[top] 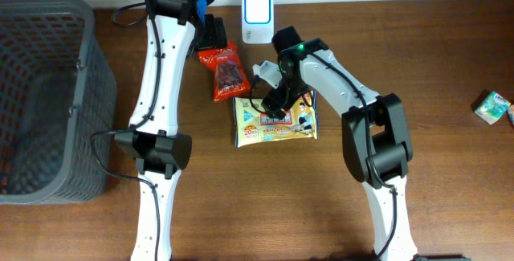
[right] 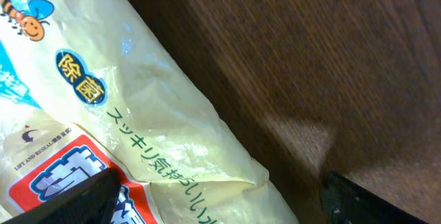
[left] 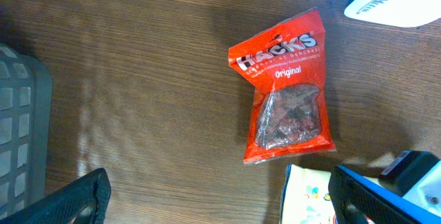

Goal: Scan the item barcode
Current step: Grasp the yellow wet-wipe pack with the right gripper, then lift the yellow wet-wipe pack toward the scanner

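My right gripper hangs spread wide with nothing in its grip. The white packet lies flat on the table directly under it, one edge running between the fingers, which I take as lined up for a pick. I judge this packet to be the item to scan, since the scanner stands upright just beyond the hand, facing the work area. My left gripper is also fully open and empty, hovering with the red Hacks bag ahead of its fingers, label up. I count two pouches, one scanner, one basket far out to the left hand's side, and one small green box well off to the right.
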You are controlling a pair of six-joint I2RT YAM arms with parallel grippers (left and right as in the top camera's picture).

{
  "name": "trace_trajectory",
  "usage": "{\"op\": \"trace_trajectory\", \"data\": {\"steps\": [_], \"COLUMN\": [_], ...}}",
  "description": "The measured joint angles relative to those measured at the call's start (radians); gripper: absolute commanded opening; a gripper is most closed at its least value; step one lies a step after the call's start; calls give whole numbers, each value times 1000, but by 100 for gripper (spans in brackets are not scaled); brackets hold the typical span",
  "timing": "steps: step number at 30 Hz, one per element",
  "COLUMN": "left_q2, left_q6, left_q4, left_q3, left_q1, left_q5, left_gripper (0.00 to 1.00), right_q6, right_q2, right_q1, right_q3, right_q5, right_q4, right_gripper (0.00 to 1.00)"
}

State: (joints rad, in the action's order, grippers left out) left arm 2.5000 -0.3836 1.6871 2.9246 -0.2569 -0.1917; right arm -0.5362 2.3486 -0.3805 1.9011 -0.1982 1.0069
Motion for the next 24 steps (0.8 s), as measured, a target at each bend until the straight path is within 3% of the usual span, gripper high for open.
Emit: {"op": "trace_trajectory", "data": {"steps": [5,9,12,16,18,19,24], "left_q2": [0,0,0,0,0,0,0], "left_q6": [0,0,0,0,0,0,0], "left_q4": [0,0,0,0,0,0,0], "left_q3": [0,0,0,0,0,0,0], "left_q1": [0,0,0,0,0,0,0], "left_q5": [0,0,0,0,0,0,0], "left_gripper": [99,99,99,99,99,99,99], "right_q6": [258,597,713,668,548,475,317], "right_q2": [-3,-3,-8,-66,-104,-114,-116], "right_q1": [51,273,387,394,370,348,246], "right_q3": [0,4,14,32,50,50,-43], "right_q5": [75,117,134,130,103,96,130], "right_q4": [13,27,69,138,151,164,124], "right_gripper": [99,99,99,100,93,84,86]}}
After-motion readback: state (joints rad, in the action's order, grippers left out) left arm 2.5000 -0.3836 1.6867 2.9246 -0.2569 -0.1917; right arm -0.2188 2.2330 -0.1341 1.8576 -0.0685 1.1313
